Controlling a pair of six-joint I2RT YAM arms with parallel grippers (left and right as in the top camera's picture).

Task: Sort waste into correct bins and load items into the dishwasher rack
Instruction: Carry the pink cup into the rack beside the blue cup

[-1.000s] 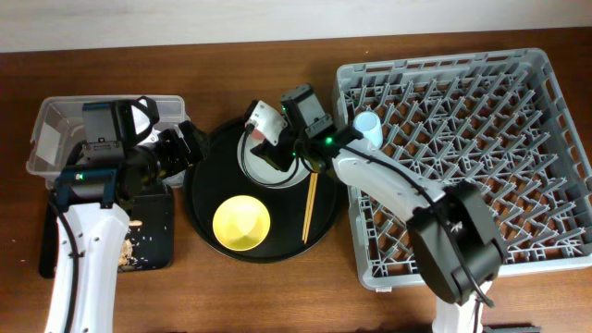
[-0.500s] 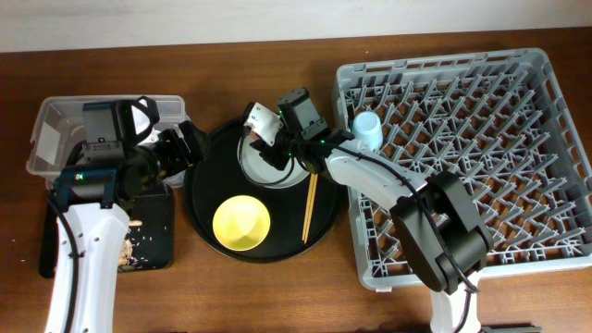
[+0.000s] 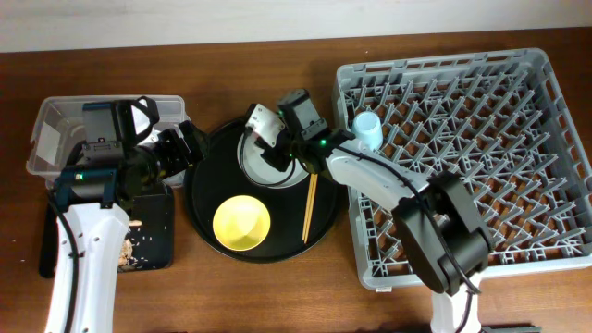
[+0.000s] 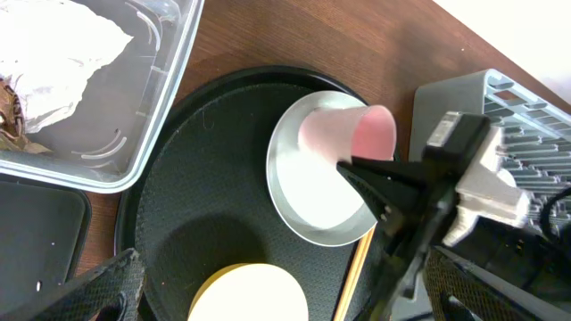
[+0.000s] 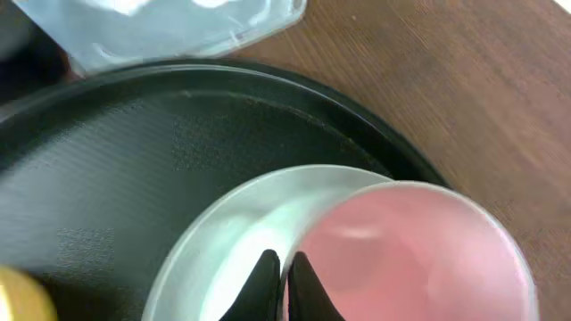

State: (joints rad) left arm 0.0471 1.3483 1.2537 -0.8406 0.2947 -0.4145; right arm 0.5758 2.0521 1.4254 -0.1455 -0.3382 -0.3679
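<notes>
The pink cup (image 4: 352, 134) lies tilted on the pale plate (image 4: 303, 205), which sits on the round black tray (image 5: 134, 143). My right gripper (image 5: 281, 276) is shut on the cup's rim (image 5: 419, 259), one finger inside and one outside; overhead it is over the plate (image 3: 264, 148). My left gripper (image 4: 303, 303) is open and empty, hovering over the tray's left side (image 3: 190, 143). The yellow bowl (image 3: 241, 222) and chopsticks (image 3: 311, 205) lie on the tray. The light blue cup (image 3: 367, 125) stands in the grey rack (image 3: 481, 157). The napkin (image 4: 53, 45) is in the clear tub (image 3: 55, 120).
The flat black tray (image 3: 153, 222) with beige scraps (image 3: 129, 250) lies in front of the tub, partly under my left arm. A brown wrapper edge (image 4: 9, 107) shows in the tub. The rack fills the right side.
My right arm's elbow has swung and its gripper has shifted slightly at the pink cup on the plate. The left arm has not moved.
</notes>
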